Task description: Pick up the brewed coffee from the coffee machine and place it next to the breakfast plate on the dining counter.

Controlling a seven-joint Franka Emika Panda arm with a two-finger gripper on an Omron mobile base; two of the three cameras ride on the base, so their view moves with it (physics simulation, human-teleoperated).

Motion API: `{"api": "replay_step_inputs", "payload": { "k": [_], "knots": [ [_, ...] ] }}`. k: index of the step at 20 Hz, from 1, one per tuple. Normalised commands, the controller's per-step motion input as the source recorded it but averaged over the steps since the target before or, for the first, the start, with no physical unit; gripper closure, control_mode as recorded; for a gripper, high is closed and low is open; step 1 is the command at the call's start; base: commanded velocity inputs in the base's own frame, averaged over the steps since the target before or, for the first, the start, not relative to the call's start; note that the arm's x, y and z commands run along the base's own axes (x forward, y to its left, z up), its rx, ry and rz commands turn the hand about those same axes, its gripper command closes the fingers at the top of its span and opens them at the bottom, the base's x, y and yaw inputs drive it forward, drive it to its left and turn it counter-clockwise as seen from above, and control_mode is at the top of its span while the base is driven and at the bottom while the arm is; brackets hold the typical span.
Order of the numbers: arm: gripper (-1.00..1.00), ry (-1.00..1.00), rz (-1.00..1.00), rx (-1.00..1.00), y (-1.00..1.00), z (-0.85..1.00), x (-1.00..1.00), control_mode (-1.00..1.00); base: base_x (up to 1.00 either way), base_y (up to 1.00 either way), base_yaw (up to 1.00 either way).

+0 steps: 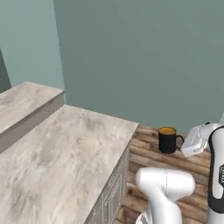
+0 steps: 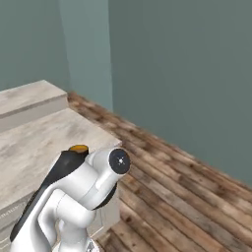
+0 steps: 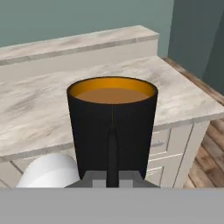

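Observation:
The brewed coffee (image 1: 167,140) is a small black mug with an orange-brown surface, held upright in the air beyond the counter's right end, over the wooden floor. My gripper (image 1: 182,142) is shut on its side handle from the right. In the hand view the mug (image 3: 112,118) sits close, its handle running down between my gripper (image 3: 112,178) fingers. From the right base view only its orange rim (image 2: 78,148) peeks above my arm. The beige-grey marble dining counter (image 1: 65,144) stretches to the left of the mug. The coffee machine and the breakfast plate are out of view.
A raised ledge (image 1: 26,103) runs along the counter's far left side. White cabinet fronts (image 1: 111,192) sit below the counter's end. Teal walls (image 1: 144,57) stand behind, and wooden floor (image 2: 182,187) spreads to the right.

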Motion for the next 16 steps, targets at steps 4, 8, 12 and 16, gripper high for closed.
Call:
{"api": "replay_step_inputs", "payload": {
  "k": [4, 8, 12, 16],
  "knots": [
    [1.0, 0.0, 0.0, 0.0, 0.0, 0.0, 0.0, 1.0, -0.28, -0.25, 0.77],
    [1.0, 0.0, 0.0, 0.0, 0.0, 0.0, 0.0, 1.0, -0.35, -0.26, 0.77],
    [1.0, 0.0, 0.0, 0.0, 0.0, 0.0, 0.0, 1.0, -0.34, -0.25, 0.75],
    [1.0, 0.0, 0.0, 0.0, 0.0, 0.0, 0.0, 1.0, -0.35, -0.38, 0.72]
  ]
}}
